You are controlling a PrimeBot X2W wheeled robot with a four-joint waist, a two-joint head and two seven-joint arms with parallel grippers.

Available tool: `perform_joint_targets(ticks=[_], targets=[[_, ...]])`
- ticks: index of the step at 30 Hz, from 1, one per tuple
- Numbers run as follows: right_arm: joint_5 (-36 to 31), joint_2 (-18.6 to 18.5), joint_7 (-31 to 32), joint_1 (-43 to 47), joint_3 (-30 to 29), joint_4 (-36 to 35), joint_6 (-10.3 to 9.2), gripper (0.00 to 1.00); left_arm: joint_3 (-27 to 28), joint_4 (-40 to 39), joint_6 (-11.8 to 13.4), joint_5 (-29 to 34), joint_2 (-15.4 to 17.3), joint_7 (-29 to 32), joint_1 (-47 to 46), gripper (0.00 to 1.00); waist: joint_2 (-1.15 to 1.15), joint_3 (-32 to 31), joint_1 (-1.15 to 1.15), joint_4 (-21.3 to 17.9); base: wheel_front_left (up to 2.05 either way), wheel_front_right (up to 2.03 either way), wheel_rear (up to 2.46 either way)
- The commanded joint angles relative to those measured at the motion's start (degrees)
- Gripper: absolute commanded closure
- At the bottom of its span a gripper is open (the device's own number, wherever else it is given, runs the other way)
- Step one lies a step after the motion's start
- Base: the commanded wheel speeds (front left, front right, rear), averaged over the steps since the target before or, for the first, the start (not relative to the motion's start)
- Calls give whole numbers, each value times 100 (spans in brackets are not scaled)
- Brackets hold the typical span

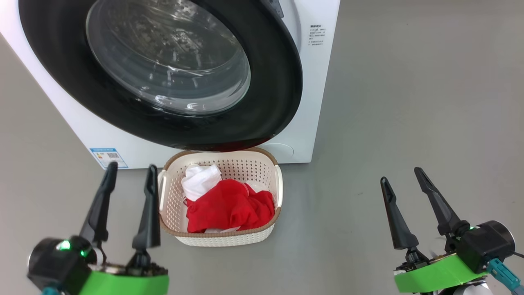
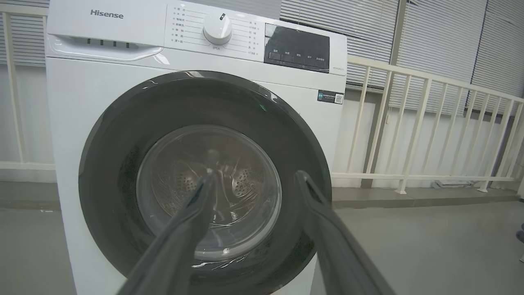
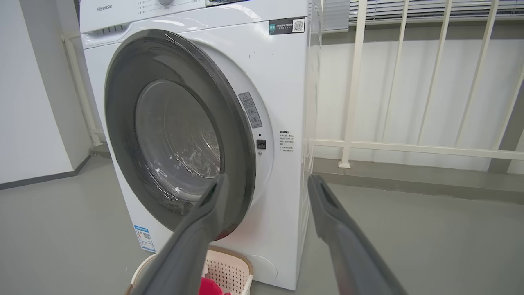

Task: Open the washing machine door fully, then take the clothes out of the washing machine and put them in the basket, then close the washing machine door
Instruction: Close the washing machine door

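The washing machine door [image 1: 274, 94] appears nearly shut but not latched. In the right wrist view its black rim stands off the white front of the washing machine [image 1: 315, 102] on the latch side, and the small dark latch socket [image 3: 260, 144] shows uncovered beside it. The clothes, a red garment [image 1: 229, 205] and a white cloth [image 1: 200, 180], lie in the basket [image 1: 245, 167]. The basket sits on the floor directly in front of the machine, under the door's lower edge.

Both end effectors are released and carry nothing. The left gripper [image 1: 132, 166] hangs in front of the machine's left half, and the right gripper [image 1: 400, 174] is out past the machine's right corner, over bare floor. Neither touches anything.

Judging from this, only the final push to close the door is left, and the risks lie there:

- **Weak push.** A light push, or one placed near the hinge side of the machine, could leave the catch unengaged, so the door rests ajar or springs back.
- **Slipping on the glass.** A fingertip on the bulging glass window [image 1: 168, 57] could slide off the curve, because the surface is slick and rounded. The flat rim nearest the latch side of the machine is probably the safer place to press.
- **Pinched finger.** An open finger that strays into the gap at the machine's front could be pinched there as the door closes.
- **Knocking the basket.** An arm coming in low across the machine's front could knock the basket and spill the clothes.
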Motion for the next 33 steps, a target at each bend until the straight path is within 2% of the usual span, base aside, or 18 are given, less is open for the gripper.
perform_joint_targets(ticks=[1,8,16,32,33], targets=[[-64,-48,-37,-15,79,-169,34,0,264,-180,-60,179,10,-27,45,0,0,-26,0,-1,0,0,0],[-198,-48,-37,151,-67,-285,34,0,524,-52,-56,624,-224,-28,475,0,0,-141,0,-13,0,0,0],[-188,-48,-37,355,-258,-436,34,0,703,114,-122,909,-336,-28,788,0,0,-217,0,-50,0,0,0],[-145,-48,-37,420,-333,-526,34,0,785,308,-388,1040,-428,-28,819,0,0,-212,0,-83,0,0,0],[-136,-48,-37,430,-333,-508,34,26,781,311,-398,1049,-432,-28,817,0,0,-217,0,-71,0,0,0]])
